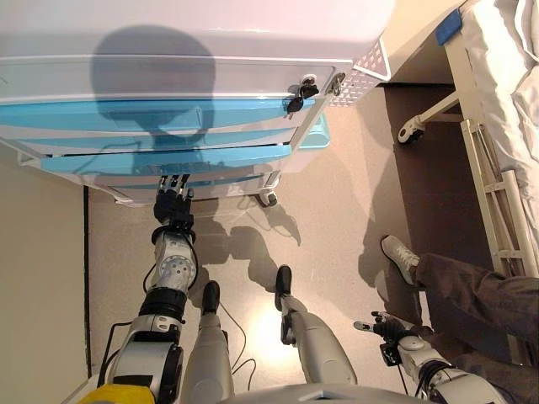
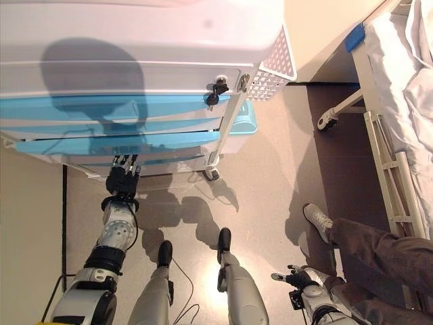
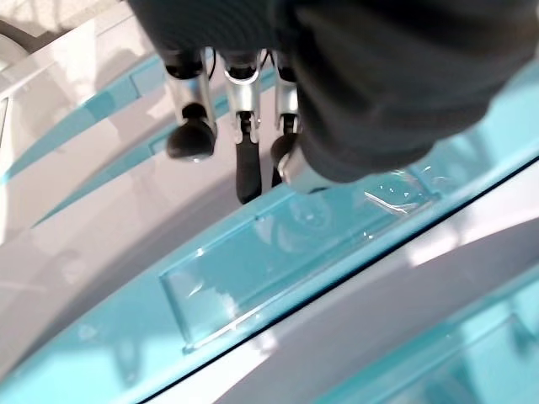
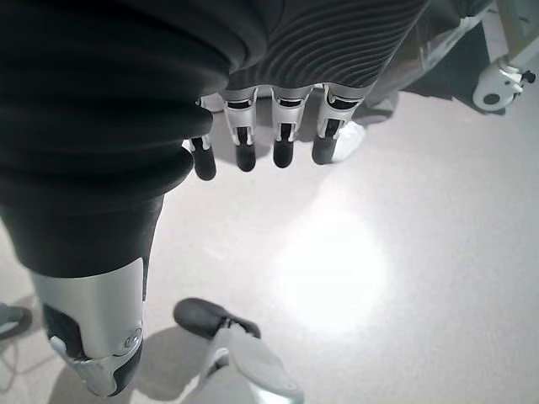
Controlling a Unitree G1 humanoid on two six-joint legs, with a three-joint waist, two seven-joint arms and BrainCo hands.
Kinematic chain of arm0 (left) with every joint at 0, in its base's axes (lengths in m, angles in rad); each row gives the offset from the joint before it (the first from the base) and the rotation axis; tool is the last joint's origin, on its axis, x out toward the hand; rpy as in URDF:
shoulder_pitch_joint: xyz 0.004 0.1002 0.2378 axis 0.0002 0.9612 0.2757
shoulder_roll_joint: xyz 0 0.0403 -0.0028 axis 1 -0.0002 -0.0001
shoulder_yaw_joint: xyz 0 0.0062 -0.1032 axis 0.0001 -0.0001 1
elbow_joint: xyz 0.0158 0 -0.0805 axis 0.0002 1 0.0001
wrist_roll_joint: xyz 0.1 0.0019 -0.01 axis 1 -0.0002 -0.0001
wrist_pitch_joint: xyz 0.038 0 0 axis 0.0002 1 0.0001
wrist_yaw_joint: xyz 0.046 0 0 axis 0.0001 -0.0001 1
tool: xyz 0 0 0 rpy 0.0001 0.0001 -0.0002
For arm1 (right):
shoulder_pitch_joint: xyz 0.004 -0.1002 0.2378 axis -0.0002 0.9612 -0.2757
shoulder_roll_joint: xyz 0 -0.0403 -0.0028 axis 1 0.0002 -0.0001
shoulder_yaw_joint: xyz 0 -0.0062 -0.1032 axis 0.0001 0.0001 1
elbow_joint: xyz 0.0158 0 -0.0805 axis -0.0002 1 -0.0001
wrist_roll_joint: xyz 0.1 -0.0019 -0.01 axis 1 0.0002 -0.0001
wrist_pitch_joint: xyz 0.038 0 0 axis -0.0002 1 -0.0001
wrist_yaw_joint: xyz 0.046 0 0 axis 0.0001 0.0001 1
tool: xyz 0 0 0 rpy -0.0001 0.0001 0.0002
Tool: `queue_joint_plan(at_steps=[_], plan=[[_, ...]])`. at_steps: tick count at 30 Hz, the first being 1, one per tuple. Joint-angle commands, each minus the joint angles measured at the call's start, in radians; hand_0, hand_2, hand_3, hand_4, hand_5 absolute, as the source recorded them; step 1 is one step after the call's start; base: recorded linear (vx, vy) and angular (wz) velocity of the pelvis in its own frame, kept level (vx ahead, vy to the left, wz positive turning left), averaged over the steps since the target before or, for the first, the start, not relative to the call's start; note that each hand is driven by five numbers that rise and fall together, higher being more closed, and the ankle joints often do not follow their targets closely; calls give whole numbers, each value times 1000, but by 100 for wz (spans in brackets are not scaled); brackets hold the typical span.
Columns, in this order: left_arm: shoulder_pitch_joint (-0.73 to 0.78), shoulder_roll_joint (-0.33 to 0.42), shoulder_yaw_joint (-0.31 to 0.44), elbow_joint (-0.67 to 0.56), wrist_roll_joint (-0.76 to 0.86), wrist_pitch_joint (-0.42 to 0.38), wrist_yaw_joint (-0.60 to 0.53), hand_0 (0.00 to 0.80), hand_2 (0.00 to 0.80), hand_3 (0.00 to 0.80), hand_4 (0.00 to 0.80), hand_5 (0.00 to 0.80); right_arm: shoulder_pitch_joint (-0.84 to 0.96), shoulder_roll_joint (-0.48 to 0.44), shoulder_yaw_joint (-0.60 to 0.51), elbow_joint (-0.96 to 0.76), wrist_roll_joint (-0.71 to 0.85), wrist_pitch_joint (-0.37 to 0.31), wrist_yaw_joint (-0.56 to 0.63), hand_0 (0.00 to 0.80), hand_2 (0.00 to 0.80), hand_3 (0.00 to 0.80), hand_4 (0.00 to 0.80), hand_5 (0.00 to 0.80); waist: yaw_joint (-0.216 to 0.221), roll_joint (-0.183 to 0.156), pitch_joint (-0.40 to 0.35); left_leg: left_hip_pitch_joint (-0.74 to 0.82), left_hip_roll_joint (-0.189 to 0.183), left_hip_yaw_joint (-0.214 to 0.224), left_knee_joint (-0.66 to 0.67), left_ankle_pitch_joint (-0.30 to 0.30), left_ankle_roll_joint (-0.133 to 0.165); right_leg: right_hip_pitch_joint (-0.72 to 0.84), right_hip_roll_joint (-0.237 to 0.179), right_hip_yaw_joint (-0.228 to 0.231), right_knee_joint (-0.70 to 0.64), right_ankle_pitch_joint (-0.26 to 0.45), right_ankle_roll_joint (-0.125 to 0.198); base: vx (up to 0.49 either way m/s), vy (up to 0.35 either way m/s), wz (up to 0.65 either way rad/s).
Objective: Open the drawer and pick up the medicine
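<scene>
A white medical cart [image 1: 185, 34] with light-blue drawers stands in front of me. All its drawers look closed, and no medicine shows in any view. My left hand [image 1: 173, 206] reaches up to the lowest blue drawer [image 1: 168, 160]. In the left wrist view its fingers [image 3: 246, 164] are bent, with their dark tips against the drawer front just below a clear label pocket [image 3: 295, 252]. They hook the lower edge of the drawer's handle. My right hand [image 1: 389, 326] hangs low at my right side. Its fingers [image 4: 282, 143] are relaxed above the bare floor and hold nothing.
A bunch of keys [image 1: 299, 93] hangs from the lock at the cart's right corner, beside a white mesh basket [image 1: 366, 71]. A bed [image 1: 505, 101] with a rail runs along the right. A person's shoe [image 1: 400, 257] and trouser leg [image 1: 480, 290] stand near my right hand.
</scene>
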Motion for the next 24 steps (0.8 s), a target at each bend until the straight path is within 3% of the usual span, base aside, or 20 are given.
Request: queue_joint_plan(at_steps=[1, 12, 24], plan=[[-66, 70, 74, -118, 23, -87, -88, 800, 800, 800, 800, 800, 42, -33, 21, 8, 14, -12, -4, 0, 0, 0, 0, 0, 24, -7, -62, -121, -48, -47, 75, 2, 42, -40, 15, -19, 122, -57, 36, -27, -41, 0], [-27, 73, 77, -137, 19, -69, -109, 800, 800, 800, 800, 800, 49, -35, 22, 5, 9, -14, -1, 0, 0, 0, 0, 0, 48, -32, -66, -134, -40, -89, 75, 24, 27, -60, 25, -58, 176, -88, 22, -25, -62, 6], [15, 52, 69, -169, 25, -50, -121, 800, 800, 800, 800, 800, 48, -31, 22, -1, 13, -15, 0, 0, 0, 0, 0, 0, 79, -37, -58, -155, -42, -125, 94, 37, 20, -92, 23, -99, 259, -131, 10, -29, -34, 10]])
